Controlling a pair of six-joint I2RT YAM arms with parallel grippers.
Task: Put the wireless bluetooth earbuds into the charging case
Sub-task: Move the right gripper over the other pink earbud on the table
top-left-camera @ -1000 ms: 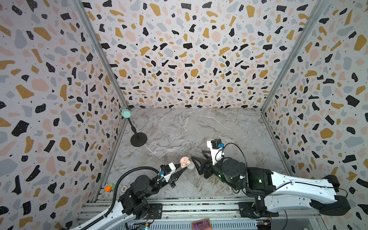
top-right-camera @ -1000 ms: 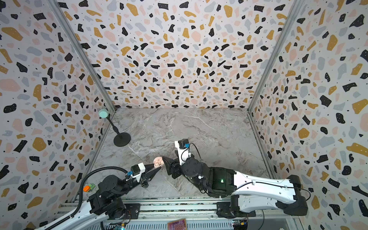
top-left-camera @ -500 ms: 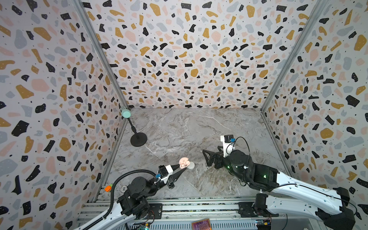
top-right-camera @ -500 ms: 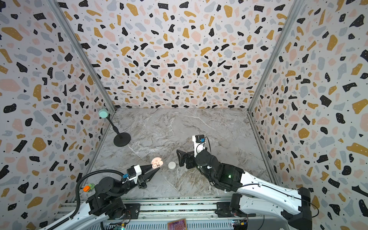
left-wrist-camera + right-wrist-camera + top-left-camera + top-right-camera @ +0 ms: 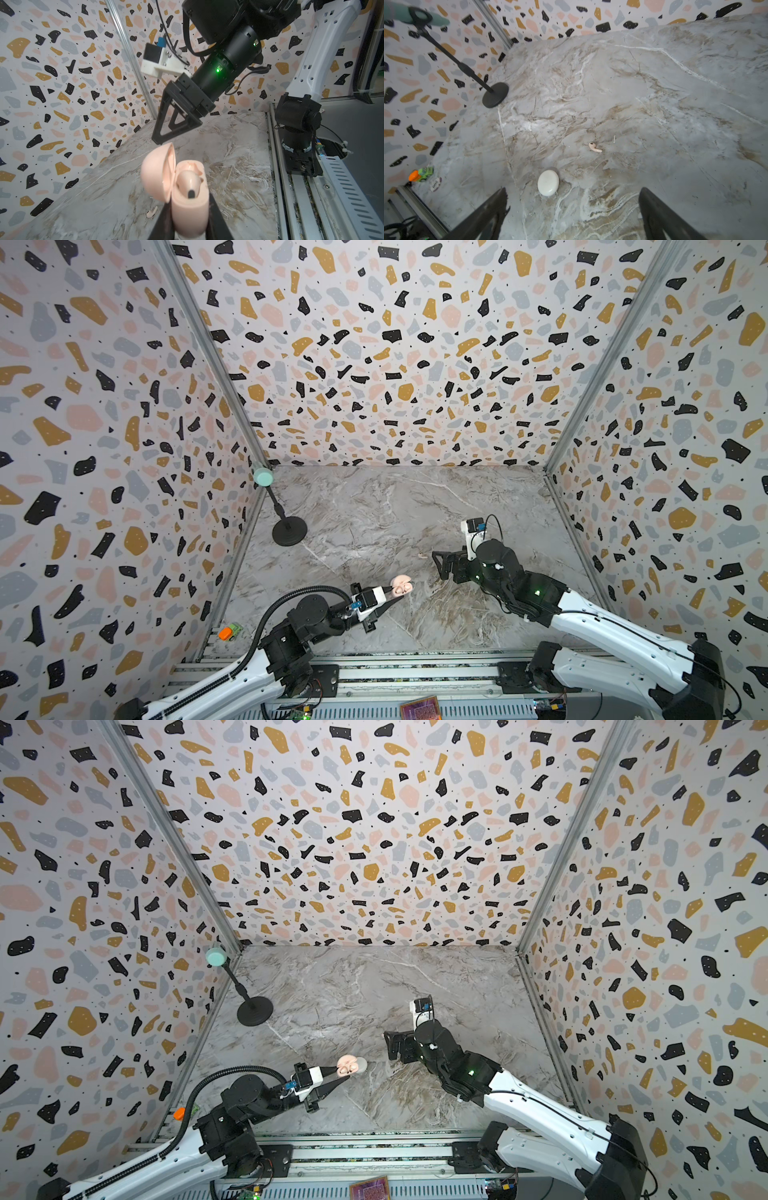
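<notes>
One change: right hand (image 5: 439, 566) withdrew from pink case (image 5: 401, 585).

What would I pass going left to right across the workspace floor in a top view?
Orange-and-green toy → black stand → pink charging case → loose pink earbud → right gripper.
</notes>
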